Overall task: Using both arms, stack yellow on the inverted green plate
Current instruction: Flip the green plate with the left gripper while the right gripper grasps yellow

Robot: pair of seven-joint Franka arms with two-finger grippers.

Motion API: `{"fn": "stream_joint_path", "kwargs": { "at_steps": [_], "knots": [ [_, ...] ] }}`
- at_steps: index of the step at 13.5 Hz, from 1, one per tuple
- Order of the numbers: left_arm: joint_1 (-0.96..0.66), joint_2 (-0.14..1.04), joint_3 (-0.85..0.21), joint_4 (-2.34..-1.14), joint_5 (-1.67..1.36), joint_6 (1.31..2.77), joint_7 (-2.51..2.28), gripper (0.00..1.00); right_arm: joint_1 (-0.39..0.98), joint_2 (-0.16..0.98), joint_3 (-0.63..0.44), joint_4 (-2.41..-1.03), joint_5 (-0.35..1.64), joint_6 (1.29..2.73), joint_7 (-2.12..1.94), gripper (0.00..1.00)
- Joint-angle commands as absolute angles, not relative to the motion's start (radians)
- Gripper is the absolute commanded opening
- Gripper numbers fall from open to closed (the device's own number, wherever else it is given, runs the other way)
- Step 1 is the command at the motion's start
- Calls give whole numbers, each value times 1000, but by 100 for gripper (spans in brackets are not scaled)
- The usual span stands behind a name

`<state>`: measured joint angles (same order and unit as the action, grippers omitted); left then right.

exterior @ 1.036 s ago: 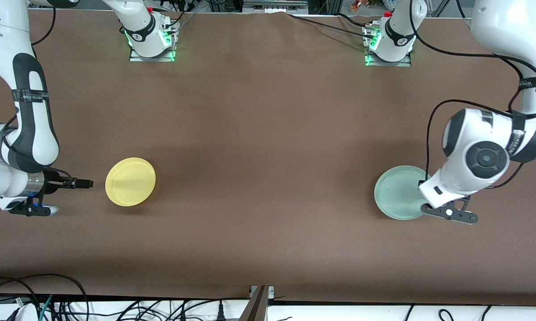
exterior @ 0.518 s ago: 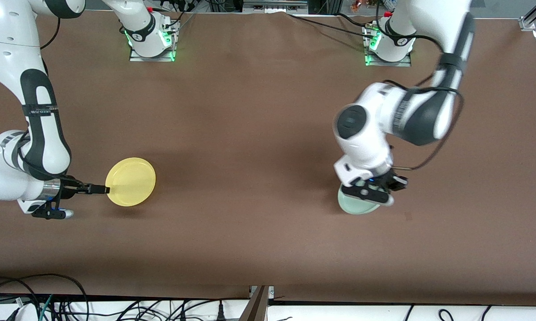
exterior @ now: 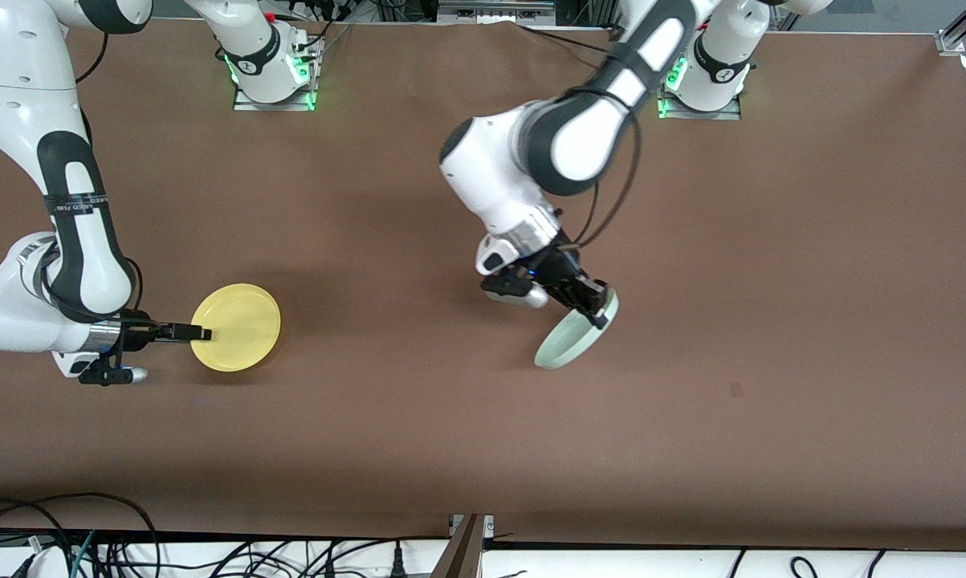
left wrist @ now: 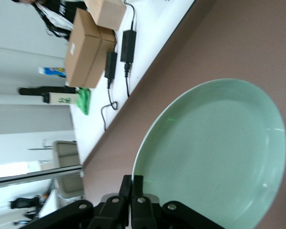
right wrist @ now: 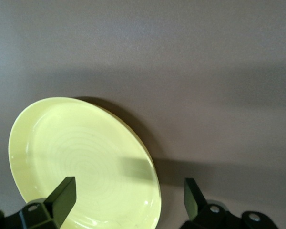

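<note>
Brown tabletop spans the scene, with both arm bases along its upper edge in the front view. Left gripper, over the middle of the table, is clenched on the rim of the green plate; the left wrist view shows its fingers pressed together on the plate's edge, hollow face toward the camera. This plate hangs tilted steeply, raised at the gripped edge, its lower edge over the table; whether it touches cannot be told. Right gripper is low at the right arm's end of the table, level with the rim of the yellow plate, which lies flat and upright on the surface. In the right wrist view its fingers stand apart, one over the plate's inside and the other outside the rim, holding nothing yet. Judged step: turning the green plate over and setting it down rim-first. To do this well, the wrist should likely complete the roll before lowering, so the rim lands evenly, and release only once the plate rests flat; the right gripper should pinch the yellow rim firmly before lifting.
</note>
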<state>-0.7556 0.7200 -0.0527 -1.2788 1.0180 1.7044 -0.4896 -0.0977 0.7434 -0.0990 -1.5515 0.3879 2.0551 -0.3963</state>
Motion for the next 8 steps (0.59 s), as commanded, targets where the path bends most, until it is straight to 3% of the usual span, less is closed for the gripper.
{"fn": "stream_joint_path", "kwargs": {
  "at_steps": [1,5,7,8],
  "knots": [
    [-888,854,52,-1169,1071,1640,-558,0,-114,735,-92,-1574,414,2068,-448,100],
    [-933,903,60,-1163,1075,1646,-612,0,-114,739,-92,-1572,413,2068,-453,65],
    [-966,928,63,-1166,1084,1640,-676,0,-110,739,-92,-1572,413,2068,-454,54],
    [-972,930,63,-1167,1088,1638,-686,0,-109,742,-94,-1572,410,2069,-454,53]
  ]
}}
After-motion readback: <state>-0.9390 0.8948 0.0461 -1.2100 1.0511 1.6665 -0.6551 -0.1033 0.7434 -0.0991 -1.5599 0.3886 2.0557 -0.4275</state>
